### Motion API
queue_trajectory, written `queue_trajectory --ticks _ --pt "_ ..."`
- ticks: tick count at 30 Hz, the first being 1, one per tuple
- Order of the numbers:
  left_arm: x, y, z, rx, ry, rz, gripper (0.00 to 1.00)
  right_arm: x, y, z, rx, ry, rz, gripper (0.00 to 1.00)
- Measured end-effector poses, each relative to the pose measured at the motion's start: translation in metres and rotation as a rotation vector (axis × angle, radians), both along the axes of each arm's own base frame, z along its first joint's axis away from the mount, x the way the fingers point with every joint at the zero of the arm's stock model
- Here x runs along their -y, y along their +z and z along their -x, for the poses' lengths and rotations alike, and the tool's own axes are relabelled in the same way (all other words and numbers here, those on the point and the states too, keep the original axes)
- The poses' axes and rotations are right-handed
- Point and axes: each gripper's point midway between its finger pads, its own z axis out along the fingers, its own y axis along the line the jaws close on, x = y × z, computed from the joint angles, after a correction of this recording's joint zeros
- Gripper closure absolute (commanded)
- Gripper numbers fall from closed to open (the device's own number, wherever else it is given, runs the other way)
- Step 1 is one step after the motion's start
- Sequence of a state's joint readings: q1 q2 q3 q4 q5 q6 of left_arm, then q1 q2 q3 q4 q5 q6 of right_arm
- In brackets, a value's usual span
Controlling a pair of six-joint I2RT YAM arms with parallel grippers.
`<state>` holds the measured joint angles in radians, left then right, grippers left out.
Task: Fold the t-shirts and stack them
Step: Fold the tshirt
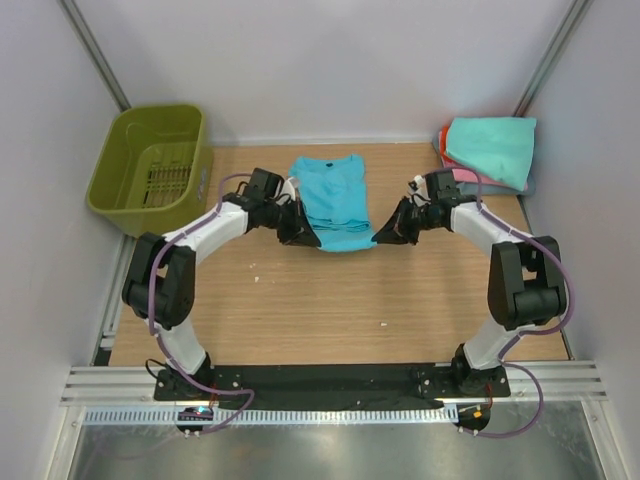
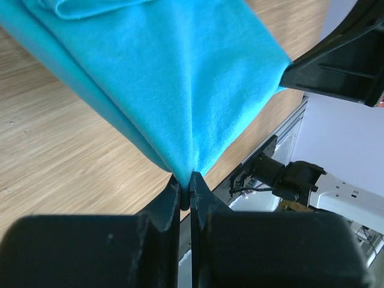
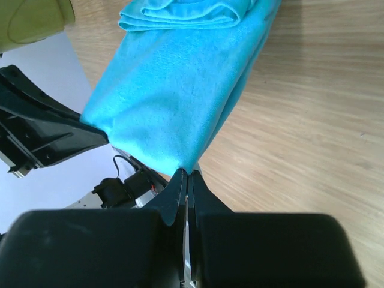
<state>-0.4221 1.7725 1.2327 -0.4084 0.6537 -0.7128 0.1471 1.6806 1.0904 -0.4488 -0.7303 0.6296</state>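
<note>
The turquoise t-shirt [image 1: 332, 195] lies on the table [image 1: 320, 300] a little to the right of the olive-green basket [image 1: 112, 185]. It is narrowed into a long strip, with its collar end about level with the basket's middle. Its hem end, closer to the arm bases than the basket is, is raised off the wood. The left gripper [image 2: 185, 180] has its fingers closed hard on one hem corner. The right gripper [image 3: 187, 175] is pinched the same way on the other corner. The cloth fans out from each pinch and spans between the two in a fairly taut sheet.

The shirt looks like thin jersey: light, limp and without any stiffness of its own. It will likely sag wherever it is unsupported and stretch if the two holds pull apart. The corners are the right place to hold it, but several folded layers meet there. A shallow pinch may therefore let the lower layers slip out. Keeping both corners level and evenly tensioned should help the fold land square.

Much farther right of the basket, a folded mint-teal t-shirt [image 1: 495, 145] tops a small stack, probably where this one goes.
</note>
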Motion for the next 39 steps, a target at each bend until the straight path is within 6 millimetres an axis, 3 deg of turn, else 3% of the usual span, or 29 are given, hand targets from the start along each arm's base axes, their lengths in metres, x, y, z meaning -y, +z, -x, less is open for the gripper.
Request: queue_trajectory --ticks 7,14,23,26,31,35,39 --pt "-0.003 0.027 0.004 0.09 -0.029 0.005 1.0 0.0 0.023 0.0 0.039 0.025 0.005 0.99" --pt "-0.005 0.036 0.008 0.128 -0.058 -0.007 1.0 -0.001 0.047 -0.011 0.098 0.037 0.002 0.98" --pt "-0.006 0.051 -0.003 0.192 -0.052 -0.015 1.0 -0.005 0.078 -0.028 0.19 0.052 -0.002 0.99" --pt "-0.011 0.05 -0.007 0.192 -0.038 -0.02 1.0 -0.006 0.071 -0.03 0.178 0.055 -0.001 0.99" --pt "-0.02 0.038 -0.02 0.162 -0.004 -0.034 1.0 -0.009 0.034 -0.042 0.101 0.059 0.007 0.99" --pt "-0.02 0.028 -0.054 0.145 0.022 -0.046 1.0 -0.015 0.018 -0.077 0.078 0.059 0.01 0.99" --pt "-0.02 0.043 -0.122 0.237 0.065 -0.033 1.0 -0.024 0.033 -0.156 0.22 0.047 -0.002 0.98"
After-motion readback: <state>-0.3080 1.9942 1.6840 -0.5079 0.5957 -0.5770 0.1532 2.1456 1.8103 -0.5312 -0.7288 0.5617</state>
